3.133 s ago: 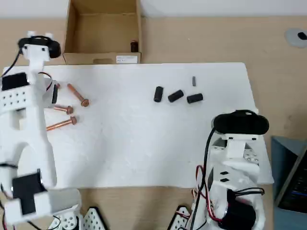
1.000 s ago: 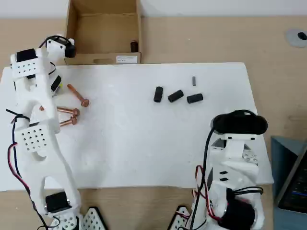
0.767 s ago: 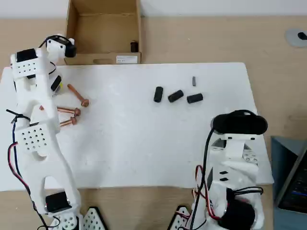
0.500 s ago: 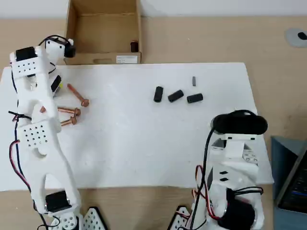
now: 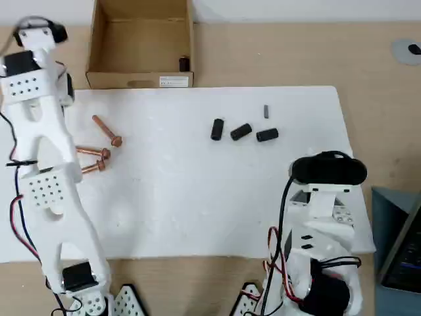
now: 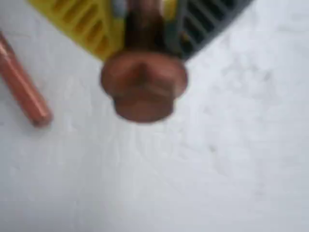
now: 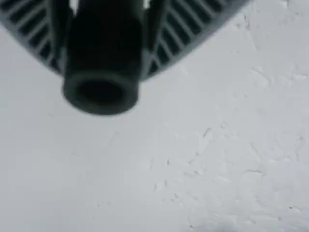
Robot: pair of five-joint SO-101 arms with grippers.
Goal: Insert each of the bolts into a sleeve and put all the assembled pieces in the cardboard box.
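Observation:
My left gripper [image 6: 145, 29] is shut on a copper bolt [image 6: 143, 84], whose hex head faces the camera above the white mat. A loose bolt [image 6: 21, 82] lies close by. In the high view the left arm [image 5: 36, 72] stands at the mat's far left, with three loose bolts [image 5: 106, 130] [image 5: 89, 151] [image 5: 92, 168] beside it. My right gripper [image 7: 104, 29] is shut on a black sleeve [image 7: 101, 63], open end towards the camera, just above the mat. Three black sleeves [image 5: 217, 129] [image 5: 241, 131] [image 5: 266, 135] lie at the mat's middle right. The cardboard box [image 5: 99, 46] sits at the back left.
A dark piece [image 5: 184, 63] lies inside the box at its front right corner. A small dark pin [image 5: 266, 112] lies behind the sleeves. The right arm [image 5: 322, 197] is folded over the mat's near right corner. The white mat [image 5: 184, 197] covers the table's middle.
The left arm's wrist has swung back and to the left, away from the loose bolts, towards the mat's far left corner. The right arm has kept still.

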